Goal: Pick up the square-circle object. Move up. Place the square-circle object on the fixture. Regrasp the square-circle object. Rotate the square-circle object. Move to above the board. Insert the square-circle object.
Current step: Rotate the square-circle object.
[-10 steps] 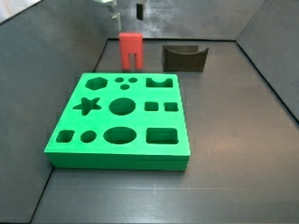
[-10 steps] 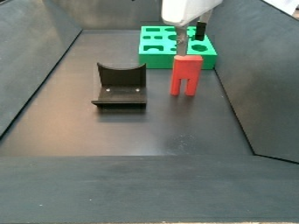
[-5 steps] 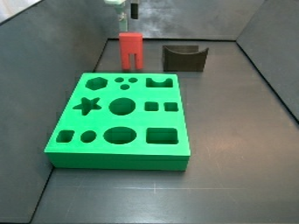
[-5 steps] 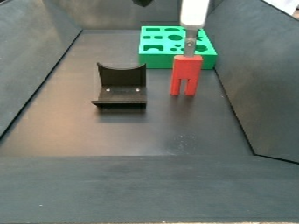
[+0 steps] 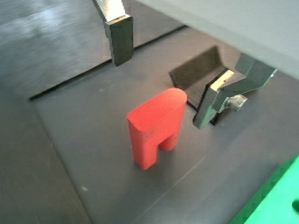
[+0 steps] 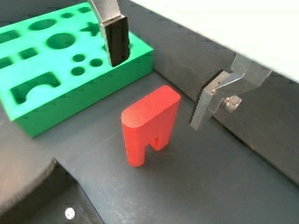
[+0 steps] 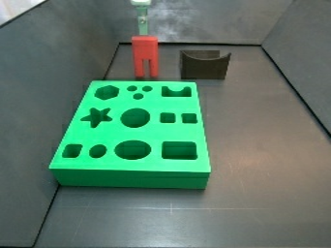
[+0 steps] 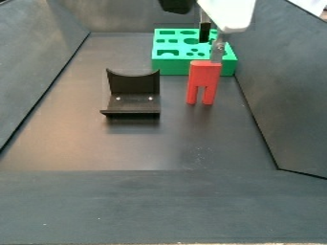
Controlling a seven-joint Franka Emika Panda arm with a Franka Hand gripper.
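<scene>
The red square-circle object [image 7: 143,55] stands upright on the dark floor, near the green board [image 7: 134,131] and the fixture [image 7: 204,63]. My gripper [image 7: 139,26] hangs open just above it. In both wrist views the peg [image 5: 156,128] [image 6: 149,126] sits below the gap, with one finger [image 5: 119,40] on one side of it and the second finger [image 6: 209,97] on the opposite side, neither touching it. In a side view the gripper [image 8: 215,46] is right over the peg [image 8: 205,81], with the fixture [image 8: 130,93] a short way off.
Grey walls close in the floor on both sides and at the back. The board [image 8: 192,48] lies flat with several shaped holes, close to the peg. A wall [image 6: 251,114] rises near the peg's far side.
The gripper has stayed centred over the red peg and at the same height. The peg, fixture and board have not moved.
</scene>
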